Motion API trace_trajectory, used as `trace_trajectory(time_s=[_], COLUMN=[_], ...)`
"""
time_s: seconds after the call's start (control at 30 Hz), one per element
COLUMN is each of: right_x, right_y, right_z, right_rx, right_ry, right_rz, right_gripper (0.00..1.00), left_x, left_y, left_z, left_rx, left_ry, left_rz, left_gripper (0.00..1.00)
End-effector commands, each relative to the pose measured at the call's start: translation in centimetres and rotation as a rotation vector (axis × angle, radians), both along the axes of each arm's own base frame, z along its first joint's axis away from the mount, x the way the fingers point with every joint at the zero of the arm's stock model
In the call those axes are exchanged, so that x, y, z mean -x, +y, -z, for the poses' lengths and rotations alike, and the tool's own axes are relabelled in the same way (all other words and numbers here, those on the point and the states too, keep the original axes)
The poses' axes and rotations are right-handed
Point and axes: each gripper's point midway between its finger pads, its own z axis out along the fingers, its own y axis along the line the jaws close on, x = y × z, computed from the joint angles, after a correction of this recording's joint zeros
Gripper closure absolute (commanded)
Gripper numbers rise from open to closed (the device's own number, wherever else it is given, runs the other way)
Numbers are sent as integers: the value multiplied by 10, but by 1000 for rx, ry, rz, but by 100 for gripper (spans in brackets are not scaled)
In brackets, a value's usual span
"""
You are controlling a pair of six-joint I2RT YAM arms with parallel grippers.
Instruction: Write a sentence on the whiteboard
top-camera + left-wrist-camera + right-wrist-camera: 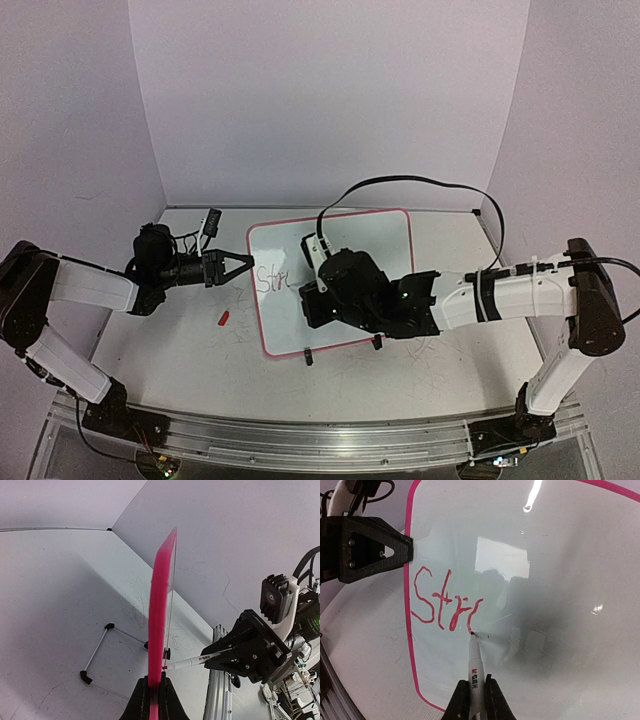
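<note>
The whiteboard (370,235) stands tilted at the table's middle on two black clip feet; its pink rim shows edge-on in the left wrist view (159,605). My left gripper (245,263) is shut on the board's left rim (154,685). A white marker (474,660) is clamped in my right gripper (475,687), which is shut on it low over the board (312,298). The marker's red tip touches the glossy surface (545,580). The sentence (445,605) reads "Str" plus one curved stroke that ends at the tip. The marker (192,661) also appears beside the board in the left wrist view.
A small red cap (223,319) lies on the table left of the board. A thin wire stand with black ends (95,655) sits behind the board. The table's back left is empty. A metal rail (300,440) runs along the near edge.
</note>
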Motion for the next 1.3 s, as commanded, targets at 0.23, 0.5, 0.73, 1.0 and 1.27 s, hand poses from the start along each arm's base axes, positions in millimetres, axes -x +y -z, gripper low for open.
trace_trajectory(time_s=[0.23, 0.5, 0.73, 1.0, 1.27], right_x=[-19, -25, -27, -26, -20], right_y=[-22, -17, -11, 0, 6], right_z=[-22, -30, -33, -27, -15], right_rx=[4, -16, -19, -7, -1], right_ry=[-73, -89, -98, -88, -56], right_rz=[133, 139, 129, 88, 46], right_gripper=[100, 100, 100, 100, 100], left_x=[4, 5, 4, 4, 4], left_y=[-8, -8, -8, -8, -8], left_z=[-25, -26, -25, -25, -24], left_rx=[30, 30, 29, 28, 27], left_ry=[-61, -59, -57, -59, -59], left_rz=[51, 54, 54, 53, 52], left_gripper=[100, 100, 100, 100, 100])
